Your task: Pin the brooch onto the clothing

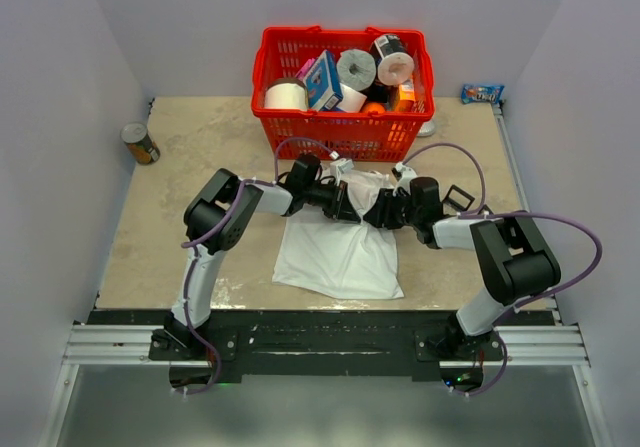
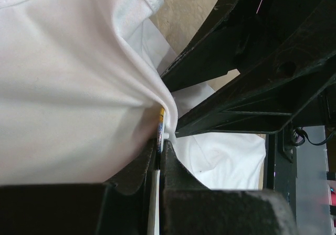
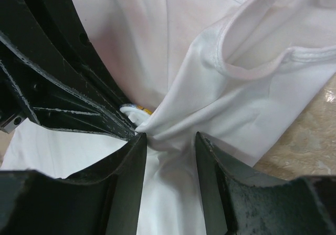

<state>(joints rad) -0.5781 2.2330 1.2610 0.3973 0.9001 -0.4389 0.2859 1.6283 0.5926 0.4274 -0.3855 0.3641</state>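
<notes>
The brooch point(image 2: 161, 120), pinched into the bunched white T-shirt point(image 1: 340, 252)
The left gripper point(image 2: 162, 140) has its jaws pressed together on the brooch and cloth; the right gripper point(image 3: 169, 145) straddles the gathered fold, jaws apart, and should close squarely opposite, keeping the fabric taut.

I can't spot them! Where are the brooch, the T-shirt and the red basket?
brooch point(image 2: 161, 120), left wrist view, gold edge.
T-shirt point(image 1: 340, 257), top view, flat lower part.
red basket point(image 1: 330, 137), top view, front wall.
</notes>
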